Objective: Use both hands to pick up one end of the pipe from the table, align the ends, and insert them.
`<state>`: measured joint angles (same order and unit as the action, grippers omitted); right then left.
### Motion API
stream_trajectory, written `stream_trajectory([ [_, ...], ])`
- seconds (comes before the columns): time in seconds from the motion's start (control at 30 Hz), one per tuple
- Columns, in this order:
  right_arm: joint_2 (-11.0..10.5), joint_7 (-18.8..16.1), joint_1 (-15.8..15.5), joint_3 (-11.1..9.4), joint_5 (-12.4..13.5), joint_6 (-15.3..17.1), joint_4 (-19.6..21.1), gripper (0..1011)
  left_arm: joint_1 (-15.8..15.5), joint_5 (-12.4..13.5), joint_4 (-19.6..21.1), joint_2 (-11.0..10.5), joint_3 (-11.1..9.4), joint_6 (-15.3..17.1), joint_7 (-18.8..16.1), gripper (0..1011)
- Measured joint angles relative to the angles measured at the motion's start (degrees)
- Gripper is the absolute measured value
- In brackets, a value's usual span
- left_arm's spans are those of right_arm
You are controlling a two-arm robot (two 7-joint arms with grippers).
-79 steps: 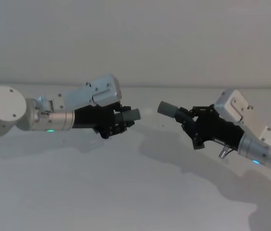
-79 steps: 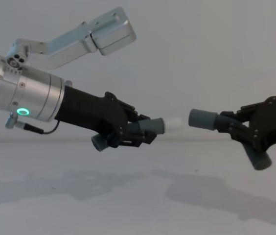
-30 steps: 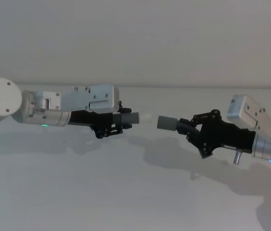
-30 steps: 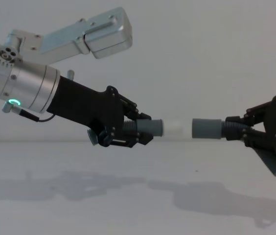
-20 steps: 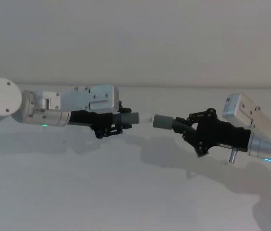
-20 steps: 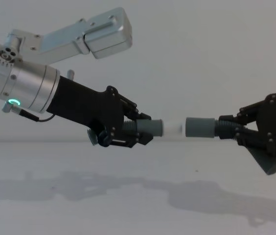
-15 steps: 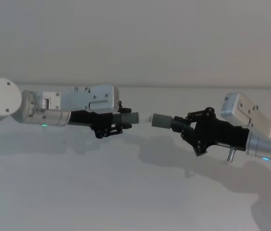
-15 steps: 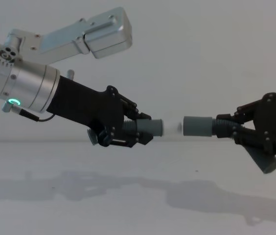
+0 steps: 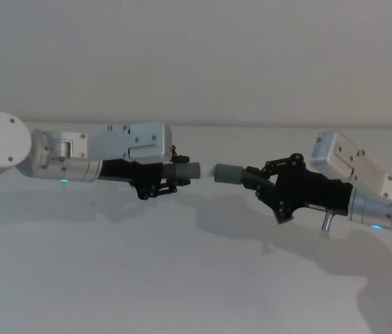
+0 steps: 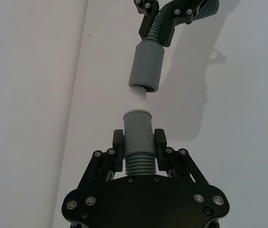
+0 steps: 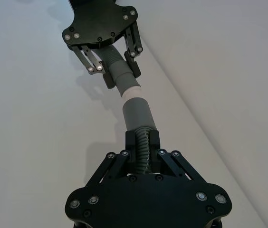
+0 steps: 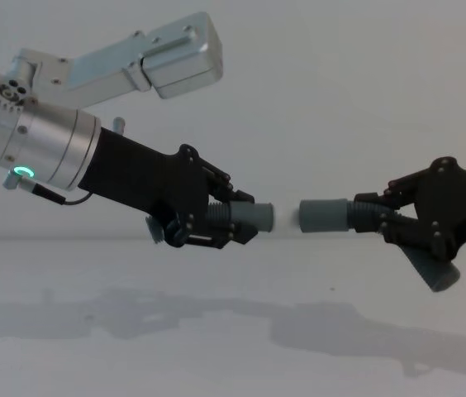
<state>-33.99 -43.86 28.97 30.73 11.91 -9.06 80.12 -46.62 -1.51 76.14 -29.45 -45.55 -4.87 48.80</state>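
Note:
Both halves of the pipe hang above the table (image 9: 182, 278), end to end. My left gripper (image 9: 162, 179) is shut on a grey piece (image 9: 188, 170) whose white tip (image 10: 137, 99) points right. Facing it, my right gripper (image 9: 269, 182) is shut on the ribbed neck of the other piece (image 9: 229, 173). That piece's wide collar (image 10: 147, 66) has its open mouth at the white tip, the two nearly on one line. In the chest view only a short pale stretch separates the left piece (image 12: 256, 217) from the collar (image 12: 324, 215). The right wrist view shows the collar (image 11: 138, 113) meeting the tip (image 11: 130, 90).
The white-grey table spreads bare beneath both arms, with only their shadows (image 9: 265, 236) on it. A plain pale wall (image 9: 196, 56) closes the back. The left arm's silver wrist with its green ring light (image 12: 23, 173) reaches in at the left.
My right gripper has carried its piece leftward, closing the gap until the collar's mouth reaches the white tip. The left arm levelled out earlier and has since held still.

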Motion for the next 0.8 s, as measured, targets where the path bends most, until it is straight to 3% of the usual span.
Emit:
stream_trajectory([
  [0.8,0.81,0.65,2.51,1.39,-0.24,0.36,-3.84,141,0.01,-0.06,0.04,0.04,-0.03,-0.01,0.02,370],
])
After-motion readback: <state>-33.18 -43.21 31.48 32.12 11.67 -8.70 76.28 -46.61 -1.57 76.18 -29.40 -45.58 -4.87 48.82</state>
